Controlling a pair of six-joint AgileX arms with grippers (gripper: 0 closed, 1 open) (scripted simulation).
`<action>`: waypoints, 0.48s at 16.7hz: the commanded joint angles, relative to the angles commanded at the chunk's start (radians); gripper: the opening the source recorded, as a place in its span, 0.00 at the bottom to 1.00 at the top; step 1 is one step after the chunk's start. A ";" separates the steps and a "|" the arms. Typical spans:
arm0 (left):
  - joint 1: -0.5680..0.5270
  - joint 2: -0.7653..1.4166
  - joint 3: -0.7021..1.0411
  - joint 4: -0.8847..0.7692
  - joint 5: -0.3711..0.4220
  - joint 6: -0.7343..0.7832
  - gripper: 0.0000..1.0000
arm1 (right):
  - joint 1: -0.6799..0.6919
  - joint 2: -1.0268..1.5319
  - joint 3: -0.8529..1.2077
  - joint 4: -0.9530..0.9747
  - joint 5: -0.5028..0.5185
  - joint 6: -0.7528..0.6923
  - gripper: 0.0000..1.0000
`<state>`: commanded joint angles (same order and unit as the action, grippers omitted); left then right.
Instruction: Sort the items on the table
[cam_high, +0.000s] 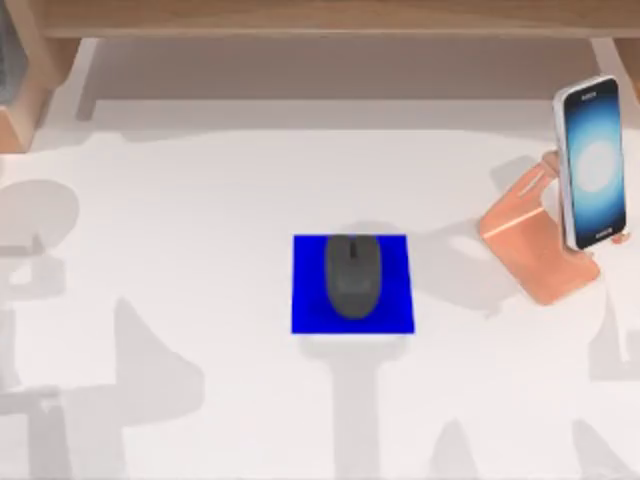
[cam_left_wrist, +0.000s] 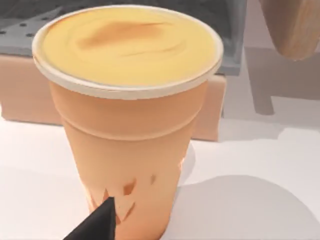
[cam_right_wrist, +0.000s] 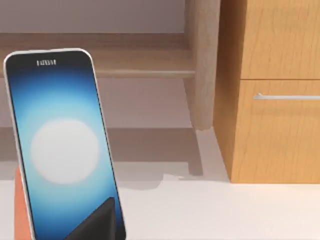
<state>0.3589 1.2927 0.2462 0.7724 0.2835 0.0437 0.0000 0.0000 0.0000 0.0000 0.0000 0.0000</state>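
A dark grey oval mouse (cam_high: 352, 276) lies on the blue square pad (cam_high: 310, 300) in the middle of the white table (cam_high: 200, 200). At the table's right, the silver-framed phone (cam_high: 592, 160) leans upright on the copper-pink stand (cam_high: 535, 245), its screen glowing blue-white. In the right wrist view the phone (cam_right_wrist: 60, 145) stands close in front of my right gripper (cam_right_wrist: 97, 222), whose dark tip shows at the picture's edge. A dark tip of my left gripper (cam_left_wrist: 97, 225) shows just before an orange cup (cam_left_wrist: 130, 130) with a yellowish drink in it.
A light wooden shelf frame (cam_high: 320, 15) runs along the table's back edge. A wooden drawer unit (cam_right_wrist: 280, 90) with a metal handle stands behind and beside the phone. A low wooden box (cam_left_wrist: 20, 90) sits behind the cup.
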 joint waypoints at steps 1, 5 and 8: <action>0.023 0.097 0.025 0.063 0.024 0.003 1.00 | 0.000 0.000 0.000 0.000 0.000 0.000 1.00; 0.099 0.440 0.131 0.307 0.121 0.012 1.00 | 0.000 0.000 0.000 0.000 0.000 0.000 1.00; 0.130 0.631 0.213 0.467 0.187 0.017 1.00 | 0.000 0.000 0.000 0.000 0.000 0.000 1.00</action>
<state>0.4885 1.9237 0.4591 1.2396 0.4710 0.0603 0.0000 0.0000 0.0000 0.0000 0.0000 0.0000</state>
